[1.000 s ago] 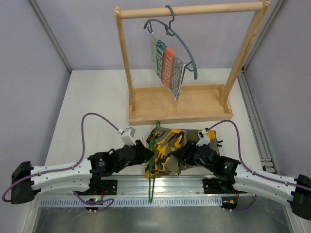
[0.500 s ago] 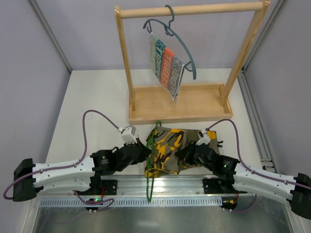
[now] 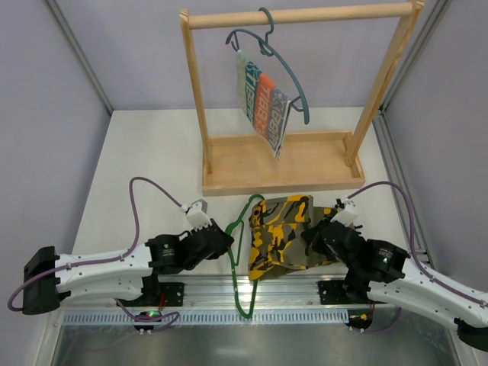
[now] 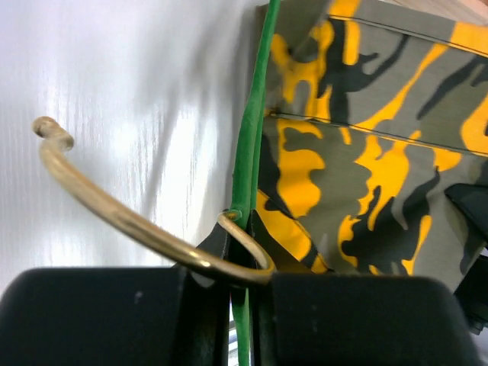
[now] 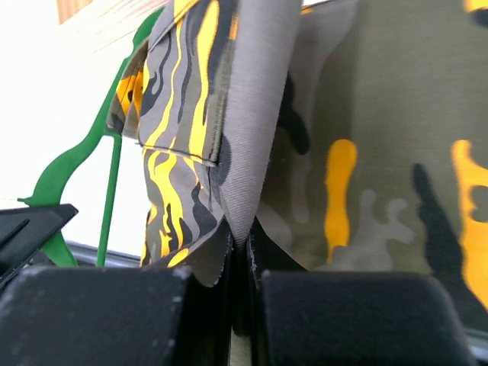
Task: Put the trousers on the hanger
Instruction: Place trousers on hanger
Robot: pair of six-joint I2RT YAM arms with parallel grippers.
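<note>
The camouflage trousers (image 3: 282,238) lie folded on the table between my two arms, olive with black and orange-yellow patches. The green wire hanger (image 3: 241,259) runs along their left edge, its lower end reaching over the metal rail. My left gripper (image 3: 228,242) is shut on the hanger where the wire (image 4: 252,152) meets the slim metal hook (image 4: 114,215); the trousers (image 4: 374,152) lie just right of the wire. My right gripper (image 3: 315,233) is shut on a raised fold of the trousers (image 5: 252,137) near their middle. The hanger (image 5: 72,168) shows at the left of that view.
A wooden rack (image 3: 284,164) stands behind the trousers, its base board close to their far edge. From its top bar hangs a blue-grey hanger with a striped cloth (image 3: 264,101). A metal rail (image 3: 191,293) runs along the near table edge.
Both grippers have shut, the left on the hanger and the right on the trousers. The right arm has shifted right, drawing the trousers with it, and the hanger has slid and tilted.
</note>
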